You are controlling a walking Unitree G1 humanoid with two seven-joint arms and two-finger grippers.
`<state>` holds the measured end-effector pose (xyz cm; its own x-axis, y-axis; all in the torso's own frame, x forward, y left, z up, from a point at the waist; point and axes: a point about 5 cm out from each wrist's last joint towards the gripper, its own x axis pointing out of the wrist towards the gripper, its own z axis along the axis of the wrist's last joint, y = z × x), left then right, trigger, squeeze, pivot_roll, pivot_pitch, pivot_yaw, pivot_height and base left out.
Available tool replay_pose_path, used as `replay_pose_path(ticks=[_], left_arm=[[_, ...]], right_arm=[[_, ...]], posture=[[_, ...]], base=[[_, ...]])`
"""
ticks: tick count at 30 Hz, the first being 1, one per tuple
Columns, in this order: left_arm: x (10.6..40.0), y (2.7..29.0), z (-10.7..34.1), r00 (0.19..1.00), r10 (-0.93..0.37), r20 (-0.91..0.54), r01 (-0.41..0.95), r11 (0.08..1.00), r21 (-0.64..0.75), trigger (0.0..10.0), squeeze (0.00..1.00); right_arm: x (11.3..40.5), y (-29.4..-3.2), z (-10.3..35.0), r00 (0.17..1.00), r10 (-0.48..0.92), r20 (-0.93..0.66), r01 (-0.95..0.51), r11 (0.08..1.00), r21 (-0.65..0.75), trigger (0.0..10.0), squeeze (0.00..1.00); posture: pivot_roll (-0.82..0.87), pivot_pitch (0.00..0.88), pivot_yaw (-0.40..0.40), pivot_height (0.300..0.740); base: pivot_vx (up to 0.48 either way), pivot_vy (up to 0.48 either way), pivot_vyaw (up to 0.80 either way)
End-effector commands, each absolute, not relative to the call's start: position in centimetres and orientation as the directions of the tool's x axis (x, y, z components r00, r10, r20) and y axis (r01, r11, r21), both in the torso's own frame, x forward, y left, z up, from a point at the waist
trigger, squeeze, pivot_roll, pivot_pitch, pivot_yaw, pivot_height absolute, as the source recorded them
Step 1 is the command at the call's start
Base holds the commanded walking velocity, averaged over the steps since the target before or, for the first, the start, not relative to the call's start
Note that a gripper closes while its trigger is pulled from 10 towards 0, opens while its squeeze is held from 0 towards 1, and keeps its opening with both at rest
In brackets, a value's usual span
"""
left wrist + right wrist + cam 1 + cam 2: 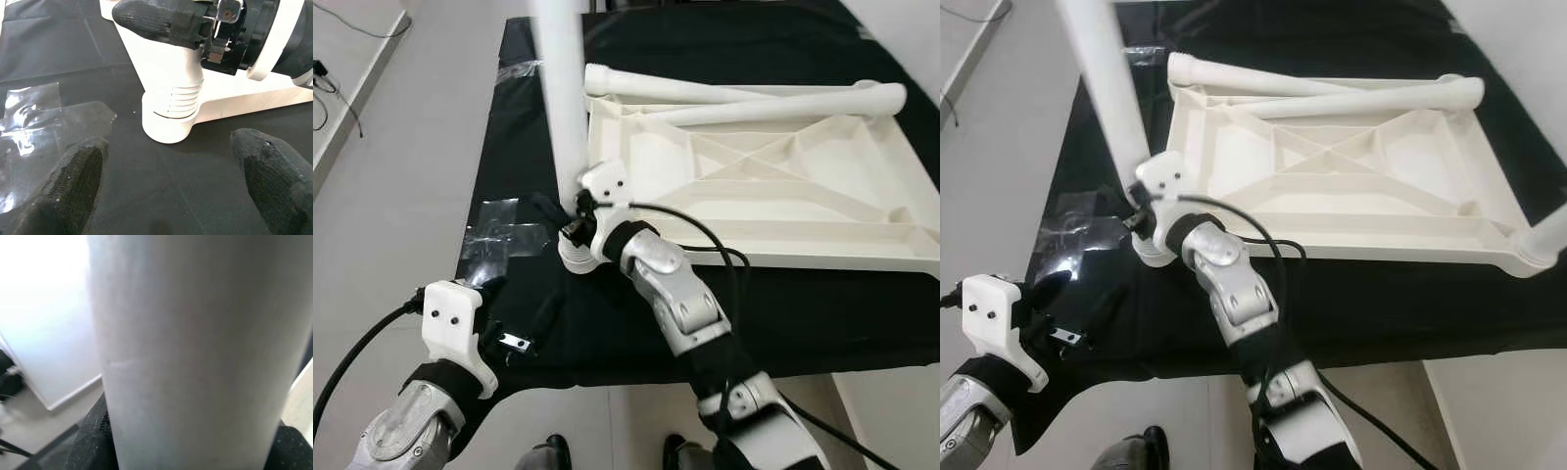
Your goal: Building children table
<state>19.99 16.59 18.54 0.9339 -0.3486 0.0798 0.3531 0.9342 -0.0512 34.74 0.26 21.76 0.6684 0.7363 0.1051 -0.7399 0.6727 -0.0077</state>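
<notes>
Left gripper (514, 328), near left, hovers over the black cloth (636, 323), fingers spread apart, holding nothing; right arm reaches forward-left, right gripper (570, 217) clamped on the upright white leg (560, 98) at the near-left corner socket of the inverted tabletop (754, 186); two loose legs (744, 98) lie across its far edge.

left gripper (168, 188): fingers spread, over black cloth (73, 54) | threaded table leg (171, 83): seated in corner socket (168, 128) | right gripper's finger (161, 19): against leg | clear tape (44, 117): on cloth

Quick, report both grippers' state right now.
Left gripper: open, holding nothing, low over the black cloth.
Right gripper: shut on the upright table leg at its socket.
</notes>
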Motion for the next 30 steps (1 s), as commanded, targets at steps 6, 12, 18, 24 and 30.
replay_pose_path(ticks=[6,12,18,24,30], left_arm=[[20.5,17.3,18.0,0.951,-0.301,0.072,0.304,0.952,-0.032,10.0,0.0],[21.4,18.1,18.1,0.968,-0.232,0.093,0.235,0.972,-0.018,10.0,0.0],[22.7,18.9,17.8,0.987,-0.14,0.08,0.141,0.99,-0.003,10.0,0.0],[23.4,19.5,17.6,0.991,-0.099,0.087,0.098,0.995,0.02,10.0,0.0],[23.8,19.5,17.5,0.99,-0.101,0.1,0.096,0.994,0.049,10.0,0.0]], right_arm=[[34.5,0.6,20.2,0.584,0.807,0.089,-0.811,0.574,0.114,10.0,0.0],[34.4,-0.4,21.7,0.516,0.833,0.2,-0.856,0.501,0.124,10.0,0.0],[33.9,-1.3,23.4,0.404,0.858,0.318,-0.915,0.382,0.133,10.0,0.0],[33.8,-2.1,24.9,0.346,0.842,0.413,-0.938,0.314,0.145,10.0,0.0],[33.9,-2.3,25.4,0.328,0.842,0.428,-0.944,0.309,0.115,10.0,0.0]], posture=[[0.06,0.202,0.003,0.74],[0.05,0.18,0.003,0.74],[0.04,0.144,0.0,0.74],[0.05,0.114,0.004,0.74],[0.04,0.099,0.004,0.74]], base=[[0.0,0.0,0.0],[0.0,0.0,0.0],[0.0,0.16,0.0],[0.0,0.48,0.0],[0.0,0.0,0.0]])
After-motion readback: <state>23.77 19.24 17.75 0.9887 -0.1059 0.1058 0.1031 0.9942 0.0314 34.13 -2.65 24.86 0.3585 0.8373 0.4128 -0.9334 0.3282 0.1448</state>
